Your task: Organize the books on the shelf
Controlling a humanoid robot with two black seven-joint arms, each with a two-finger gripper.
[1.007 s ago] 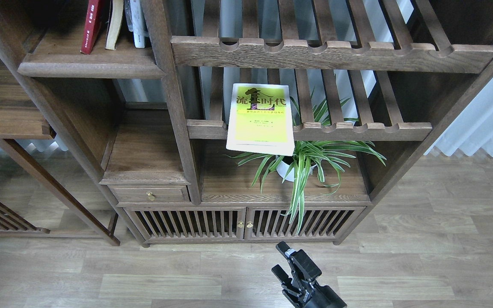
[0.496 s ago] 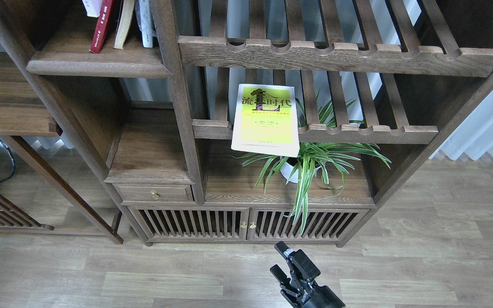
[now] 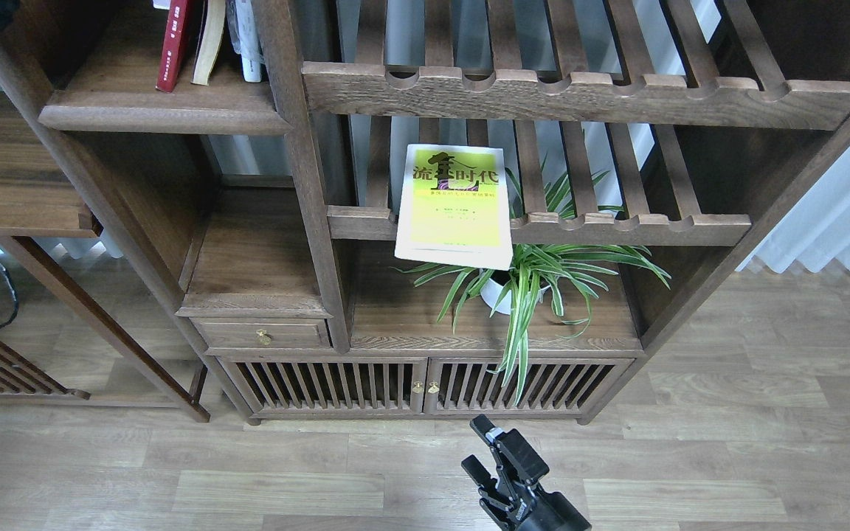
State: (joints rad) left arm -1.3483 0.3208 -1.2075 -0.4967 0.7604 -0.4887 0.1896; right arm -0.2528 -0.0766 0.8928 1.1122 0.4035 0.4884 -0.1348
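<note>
Wood-plank flooring (image 3: 727, 472) fills the lower part of the frame, and a dark-brown shelving unit (image 3: 307, 184) rises across the upper two thirds. At the bottom centre, one gripper (image 3: 478, 445) points up toward the unit; its two fingers stand apart with nothing between them. It belongs to the right arm, and it enters from the bottom edge.

Well above it, in the middle of the frame, the yellow-green book (image 3: 454, 205) lies cover-up on a slatted rack (image 3: 617, 225), its lower edge hanging past the notched front rail, over a spider plant (image 3: 536, 280) in a white pot.

At the upper left, far from the gripper, the plank shelf (image 3: 167, 110) carries the dark red book (image 3: 173, 44) leaning upright, with a pale-edged book (image 3: 209, 46) and a white book (image 3: 248, 40) beside it.
</note>
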